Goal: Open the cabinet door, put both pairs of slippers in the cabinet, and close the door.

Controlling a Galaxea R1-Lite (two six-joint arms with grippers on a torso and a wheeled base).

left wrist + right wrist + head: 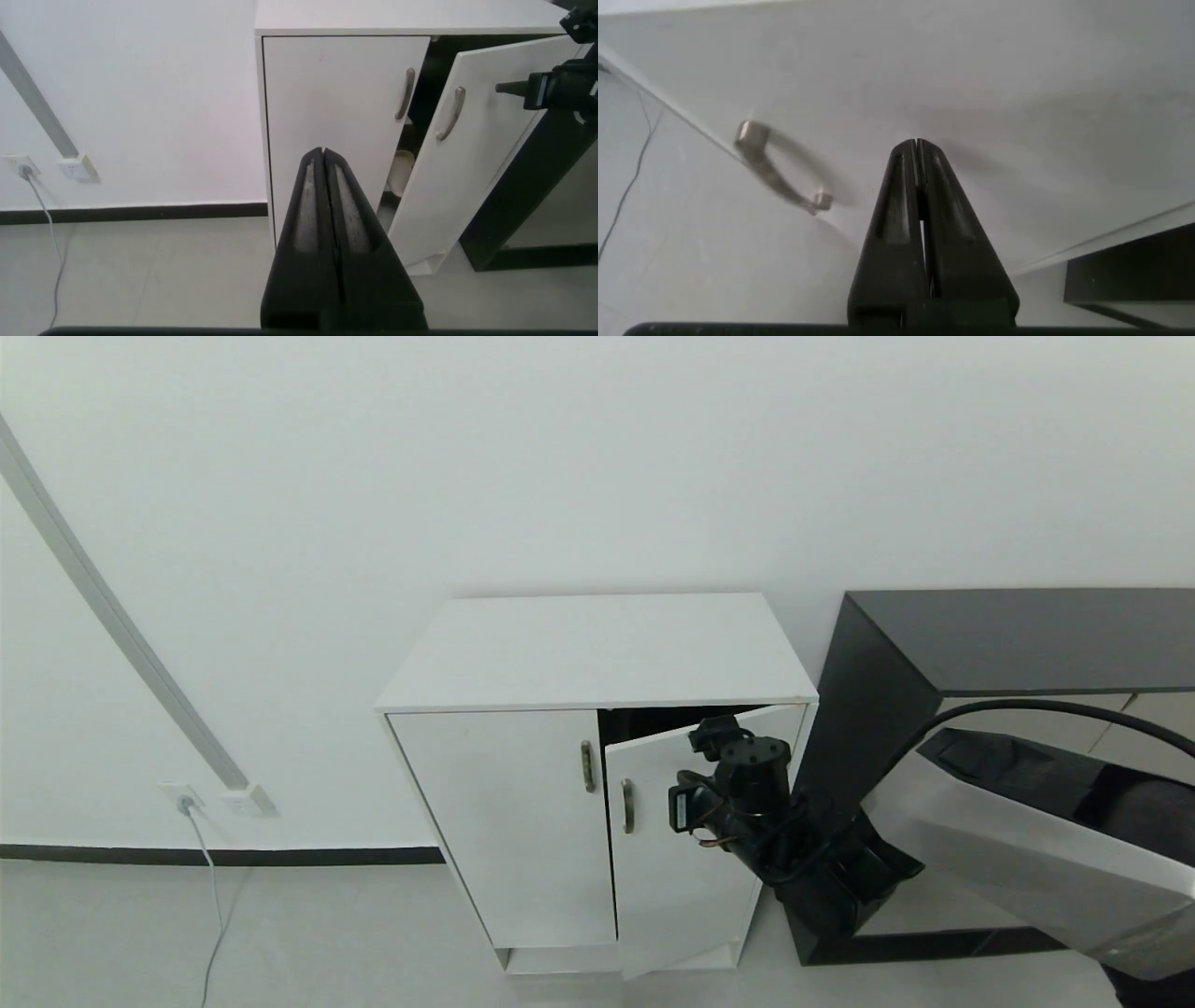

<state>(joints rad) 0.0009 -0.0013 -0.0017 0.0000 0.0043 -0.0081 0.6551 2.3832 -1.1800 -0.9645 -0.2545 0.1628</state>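
Note:
A white two-door cabinet (597, 649) stands against the wall. Its left door (504, 821) is shut, and its right door (677, 887) hangs ajar with a dark gap along its top. My right gripper (918, 147) is shut with nothing in it, its tips close to the face of the ajar door, beside the door's metal handle (780, 173). The right arm (738, 793) hangs in front of that door. My left gripper (322, 154) is shut and empty, held back from the cabinet (336, 121). Through the gap a pale object (402, 175) lies inside; I cannot tell what it is.
A black cabinet (1008, 635) stands right beside the white one on the right. On the left wall are a socket (182, 797) with a cable running down to the floor and a slanted grey conduit (112, 616). Bare grey floor lies left of the cabinet.

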